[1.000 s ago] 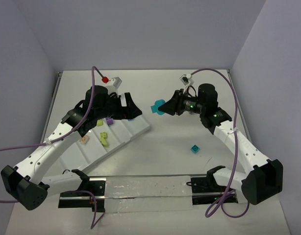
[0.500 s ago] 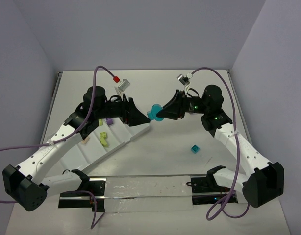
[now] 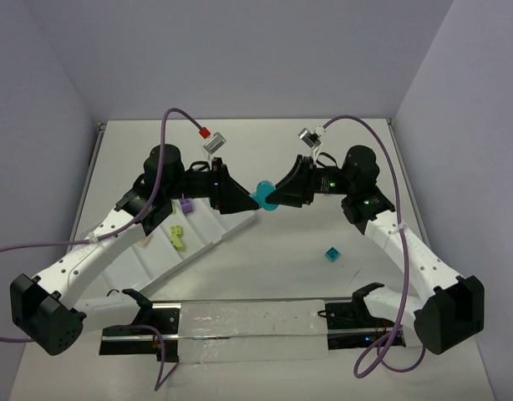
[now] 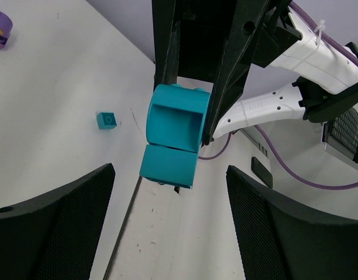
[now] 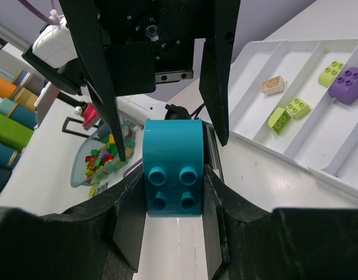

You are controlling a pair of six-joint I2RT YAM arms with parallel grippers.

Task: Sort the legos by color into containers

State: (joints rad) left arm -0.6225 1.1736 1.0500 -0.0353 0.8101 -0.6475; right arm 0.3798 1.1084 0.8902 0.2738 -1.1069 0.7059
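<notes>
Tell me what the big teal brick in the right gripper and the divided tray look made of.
The teal brick looks like hard moulded plastic, smooth with a slight sheen: crisp studs, even colour. The divided tray is apparently thin white plastic, semi-gloss: moulded ridges, soft highlights.

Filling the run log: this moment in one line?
right claw: shut on teal brick | left claw: open, facing it | small teal brick: loose on table

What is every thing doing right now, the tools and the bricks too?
Big teal curved plastic brick: gripped, up in the air.
Right tool: shut on that brick.
Left tool: open, facing the brick.
Small teal plastic brick: loose on the table.
Purple brick, lime-green bricks, beige brick: lying in the tray.
White ridged plastic tray: partly filled.
</notes>
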